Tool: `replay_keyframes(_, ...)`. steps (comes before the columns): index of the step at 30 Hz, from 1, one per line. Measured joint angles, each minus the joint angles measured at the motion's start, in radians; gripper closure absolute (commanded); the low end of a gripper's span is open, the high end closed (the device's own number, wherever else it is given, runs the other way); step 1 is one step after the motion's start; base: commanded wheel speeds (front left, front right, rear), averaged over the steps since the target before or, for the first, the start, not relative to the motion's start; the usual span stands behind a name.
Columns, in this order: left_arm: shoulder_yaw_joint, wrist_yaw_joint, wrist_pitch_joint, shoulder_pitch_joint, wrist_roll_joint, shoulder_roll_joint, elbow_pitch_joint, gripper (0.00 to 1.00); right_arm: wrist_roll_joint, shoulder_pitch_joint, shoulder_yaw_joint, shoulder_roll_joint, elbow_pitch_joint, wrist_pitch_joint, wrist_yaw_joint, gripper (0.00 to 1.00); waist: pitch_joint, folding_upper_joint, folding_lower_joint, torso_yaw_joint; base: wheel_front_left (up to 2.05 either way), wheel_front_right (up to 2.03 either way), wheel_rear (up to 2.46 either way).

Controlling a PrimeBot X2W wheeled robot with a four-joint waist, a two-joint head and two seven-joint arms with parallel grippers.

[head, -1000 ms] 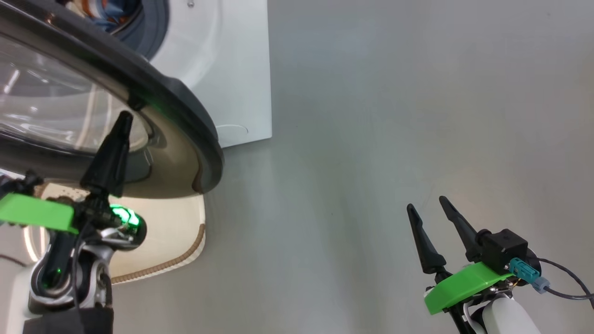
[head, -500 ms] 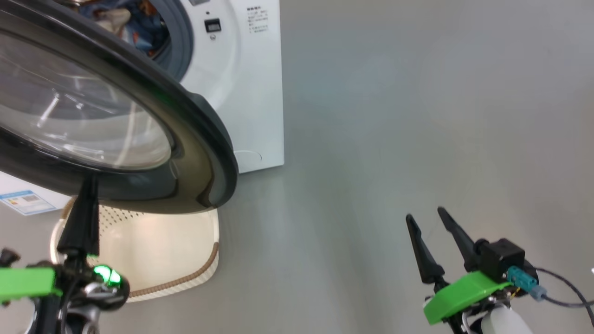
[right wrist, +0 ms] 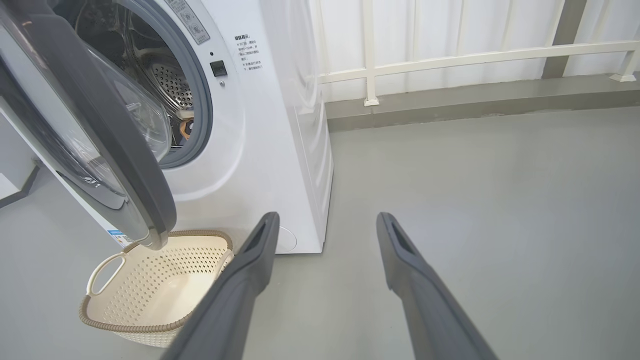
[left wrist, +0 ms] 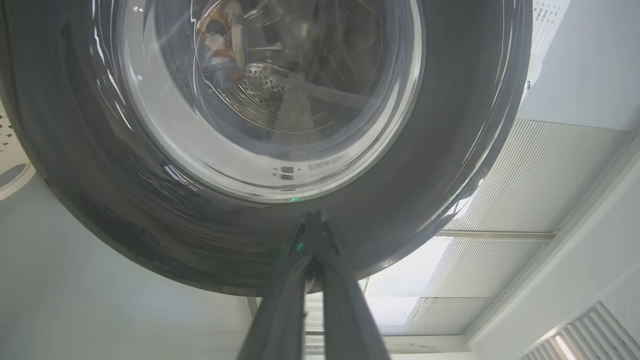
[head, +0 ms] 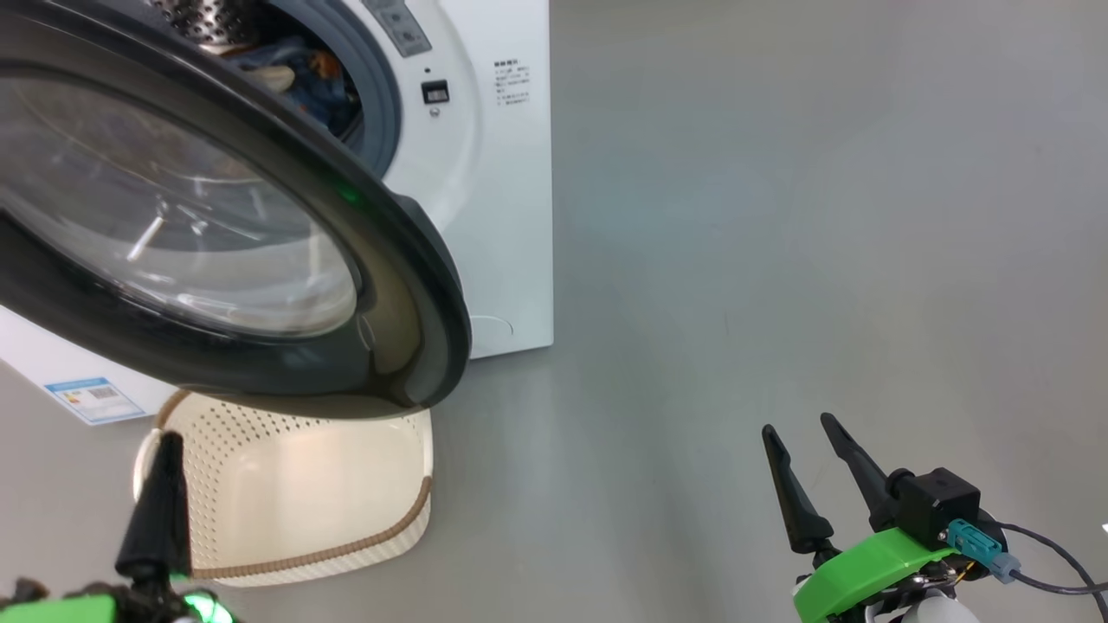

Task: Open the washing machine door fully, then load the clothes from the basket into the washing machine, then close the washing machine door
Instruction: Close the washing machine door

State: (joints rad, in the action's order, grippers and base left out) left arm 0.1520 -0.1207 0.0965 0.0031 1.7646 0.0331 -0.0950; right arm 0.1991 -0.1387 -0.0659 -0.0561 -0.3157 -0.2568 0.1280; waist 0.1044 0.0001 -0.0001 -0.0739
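- Back from the washing machine door [head: 407, 285] comes my left gripper [head: 164, 459], and the head camera tilts too.
- Left fingers are pinched together on nothing, aimed at the door's black rim.
- My right gripper [head: 796, 424] is spread wide and empty above the floor [head: 779, 260].
- Clothes [head: 303, 73] sit in the drum [head: 199, 22]; the basket [head: 381, 536] looks empty under the half-open door.
- Danger: pushing that glossy rim with a narrow tip, I could skid off and leave it unlatched.

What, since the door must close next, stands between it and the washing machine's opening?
Nothing visible: the clothes lie inside the drum, the basket sits on the floor below the washing machine door, left gripper outside it.
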Motion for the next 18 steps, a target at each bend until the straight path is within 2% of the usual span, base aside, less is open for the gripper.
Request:
replay_keyframes(1,-0.003,0.000,-0.007,0.009,0.000,0.000,0.000,1.00,0.000,0.000,0.001,0.000,0.000,0.000,0.000,0.00,-0.005,0.0000,0.0000,0.002,0.00,0.00,0.00)
replay_keyframes(2,-0.007,0.000,-0.011,0.020,-0.001,0.000,0.000,0.87,0.000,0.001,0.001,0.000,0.000,0.000,0.000,0.00,-0.010,-0.0001,0.0000,0.003,0.00,0.00,0.00)
replay_keyframes(3,-0.010,0.000,-0.020,0.031,-0.008,0.000,0.000,0.56,0.000,0.001,0.001,0.000,0.000,0.000,0.000,0.00,-0.014,0.0000,0.0000,0.005,0.00,0.00,0.00)
replay_keyframes(4,-0.013,0.000,-0.041,0.047,-0.022,0.001,0.000,0.00,0.004,0.006,0.002,0.000,0.001,0.000,0.000,0.00,-0.023,0.0000,0.0001,0.008,0.00,0.00,0.00)
replay_keyframes(8,-0.013,0.000,-0.090,0.065,-0.076,0.000,-0.007,0.00,0.017,0.033,0.007,0.001,0.002,0.000,0.000,0.00,-0.035,0.0000,0.0000,0.016,0.00,0.00,0.00)
replay_keyframes(12,-0.011,-0.002,-0.151,0.082,-0.201,0.004,-0.020,0.00,0.020,0.036,0.009,0.001,0.003,0.000,0.000,0.00,-0.042,0.0000,0.0001,0.022,0.00,0.00,0.00)
replay_keyframes(18,-0.085,-0.003,-0.297,0.102,-0.394,0.063,-0.018,0.00,0.022,0.036,0.010,0.002,0.004,0.000,0.000,0.00,-0.045,0.0000,0.0001,0.028,0.00,0.00,0.00)
